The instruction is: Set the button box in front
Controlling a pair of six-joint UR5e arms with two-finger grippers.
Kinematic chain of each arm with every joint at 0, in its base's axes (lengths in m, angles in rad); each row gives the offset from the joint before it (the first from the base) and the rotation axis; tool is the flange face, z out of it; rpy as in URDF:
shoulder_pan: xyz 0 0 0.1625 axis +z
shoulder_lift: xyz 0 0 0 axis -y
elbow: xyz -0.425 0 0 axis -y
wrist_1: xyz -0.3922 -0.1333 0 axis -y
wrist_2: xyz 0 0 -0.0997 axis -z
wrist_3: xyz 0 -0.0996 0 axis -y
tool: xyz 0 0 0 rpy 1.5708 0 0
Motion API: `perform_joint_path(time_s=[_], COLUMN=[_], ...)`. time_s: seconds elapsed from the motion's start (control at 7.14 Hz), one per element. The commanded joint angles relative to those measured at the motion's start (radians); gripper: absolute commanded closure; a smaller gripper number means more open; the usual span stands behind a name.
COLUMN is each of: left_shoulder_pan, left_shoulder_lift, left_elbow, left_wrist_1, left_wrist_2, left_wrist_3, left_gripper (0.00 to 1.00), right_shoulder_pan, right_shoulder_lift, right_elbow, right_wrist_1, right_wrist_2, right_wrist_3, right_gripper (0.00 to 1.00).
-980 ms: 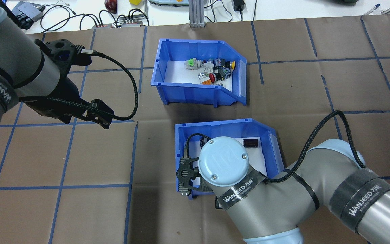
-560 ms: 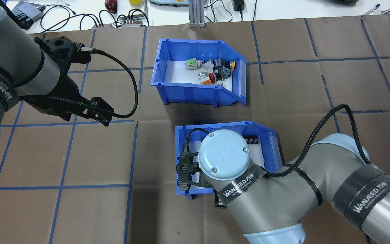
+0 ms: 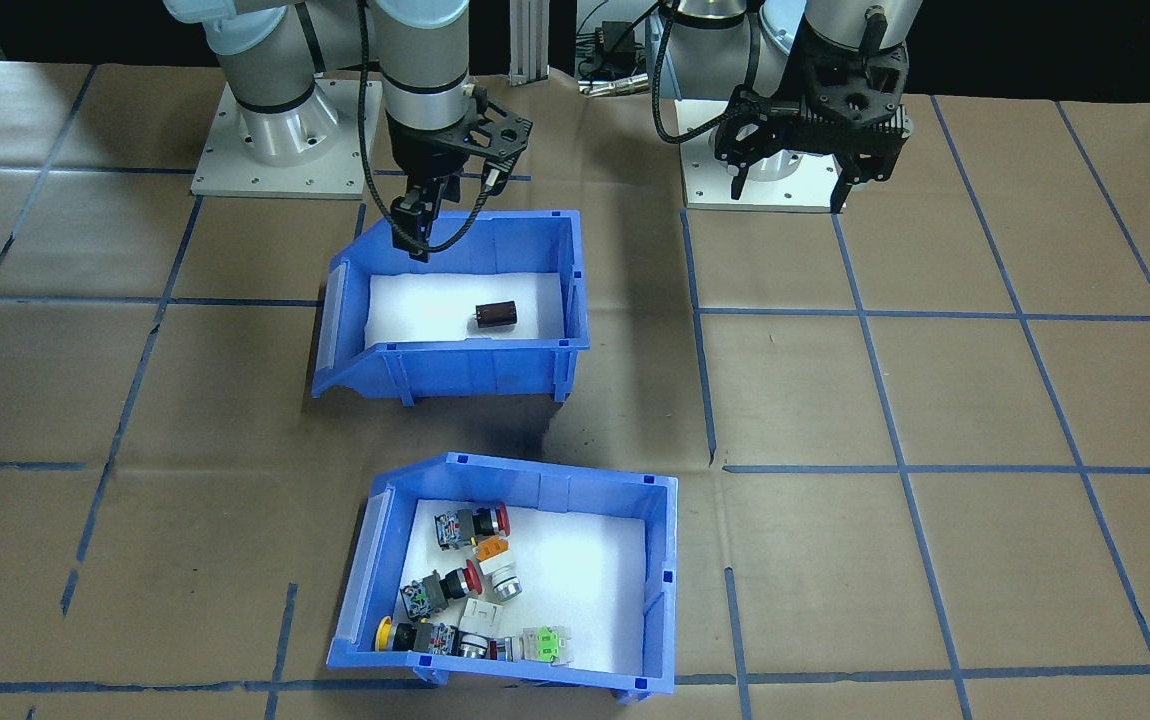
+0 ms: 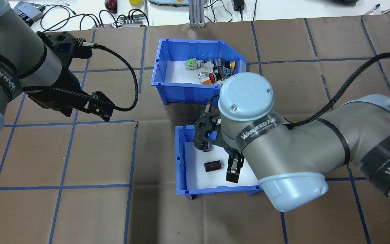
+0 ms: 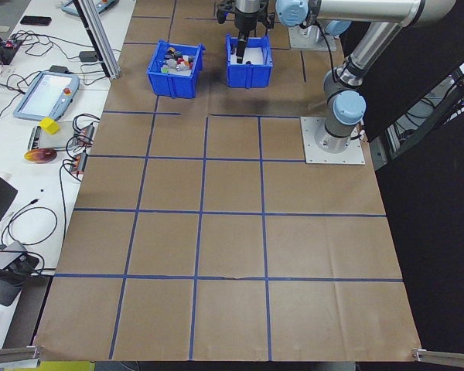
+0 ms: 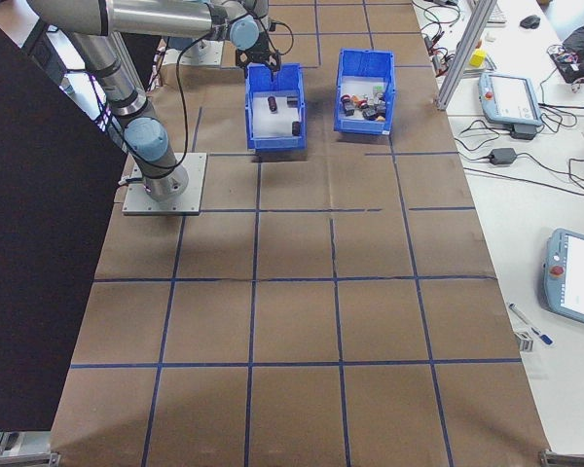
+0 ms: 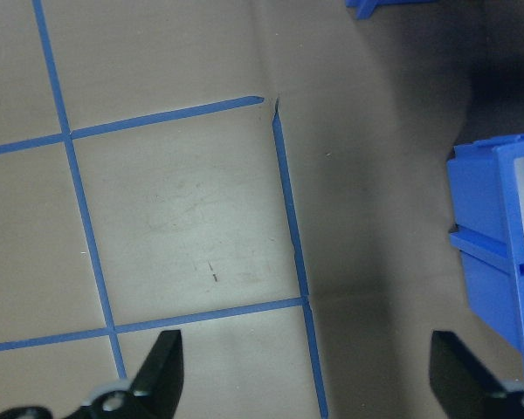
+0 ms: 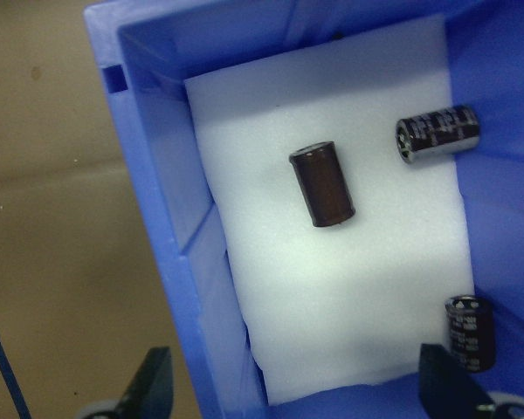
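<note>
Button box point(image 4: 195, 73), a blue open-top bin with a white foam floor, on the far side of the tabletop point(image 4: 79, 203) from the robot, its coloured push-button switches point(image 4: 212, 69) heaped toward the sloped open end. Second blue bin point(image 4: 181, 162) just nearer the robot, between the robot's base and the button box, a strip of brown paper separating the two. It holds only dark cylinders: one brown cylinder point(image 8: 323, 184) lying on the foam and two black ones point(image 8: 437, 133) against the bin wall.

Right hand point(image 4: 230, 169) hanging over the second bin, its fingers point(image 8: 154, 381) spread apart with nothing between them. In the overhead view the right arm's elbow cap point(image 4: 246, 94) covers the near corner of the button box and much of the second bin.

Left hand point(image 4: 98, 110) off to the robot's left over bare tabletop, fingers point(image 7: 162, 367) wide apart and empty, well clear of both bins.

Blue tape lines point(image 4: 132, 162) grid the brown paper. Beyond the far edge, a white bench point(image 4: 168, 10) carrying cables, a red ball point(image 4: 110, 4) and a yellow block point(image 4: 135, 1).
</note>
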Motion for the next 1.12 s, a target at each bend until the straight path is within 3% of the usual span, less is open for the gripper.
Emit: perform_joint_path(time_s=[0.0, 0.56, 0.84, 0.98], left_shoulder_pan=[0.001, 0.001, 0.001, 0.001], left_shoulder_lift=[-0.008, -0.034, -0.037, -0.037], left_elbow=[0.014, 0.052, 0.058, 0.066], left_wrist_1=[0.0, -0.016, -0.016, -0.016], left_wrist_2=[-0.001, 0.001, 0.001, 0.001], left_wrist_3=[0.0, -0.005, -0.006, -0.006], left_gripper=[0.0, 0.0, 0.0, 0.0], right_shoulder_pan=[-0.151, -0.354, -0.358, -0.358], right_shoulder_lift=[-0.007, -0.003, 0.01, 0.048], right_elbow=[-0.05, -0.212, -0.286, -0.321], right_wrist_1=[-0.022, 0.16, 0.179, 0.196], right_wrist_2=[-0.005, 0.007, 0.013, 0.05], right_wrist_3=[0.157, 0.586, 0.728, 0.774], right_gripper=[0.0, 0.0, 0.0, 0.0])
